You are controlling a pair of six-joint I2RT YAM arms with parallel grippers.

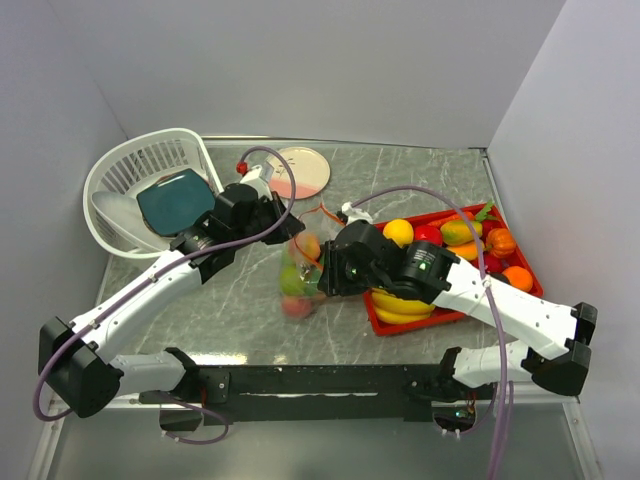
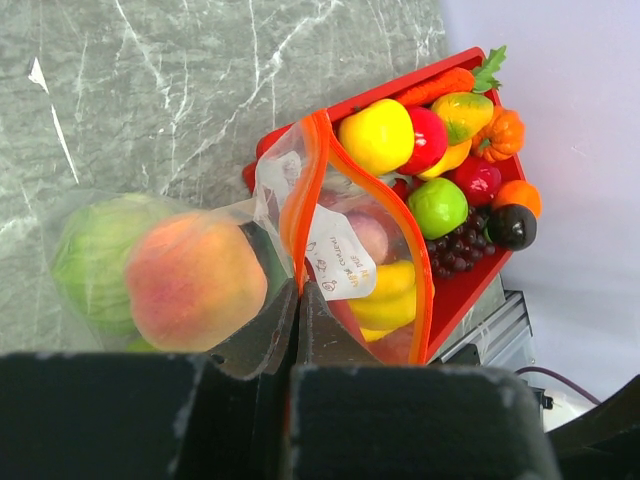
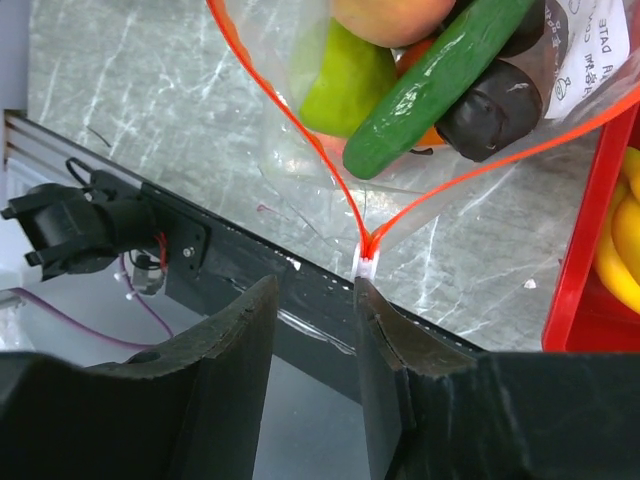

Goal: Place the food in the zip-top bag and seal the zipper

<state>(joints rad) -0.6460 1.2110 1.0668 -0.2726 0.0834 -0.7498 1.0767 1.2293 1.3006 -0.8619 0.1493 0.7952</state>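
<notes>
The clear zip-top bag [image 1: 300, 275] hangs between my two grippers over the table. In it are a peach [image 2: 190, 280], a green fruit [image 2: 95, 255], a green cucumber [image 3: 440, 85] and a dark piece. My left gripper [image 2: 297, 292] is shut on the orange-red zipper [image 2: 300, 190] at one end of the open mouth. My right gripper [image 3: 315, 290] is open; the zipper's white end piece [image 3: 368, 262] touches the tip of its right finger [image 3: 385, 340] and is not clamped. More food, including bananas [image 1: 400, 305] and oranges, lies on the red tray [image 1: 460, 318].
A white lattice basket [image 1: 120, 175] holding a teal dish stands at the back left. A pink plate [image 1: 305, 172] lies at the back centre. The red tray fills the right side, next to the right wall. The black mounting rail [image 3: 240, 265] runs along the near edge.
</notes>
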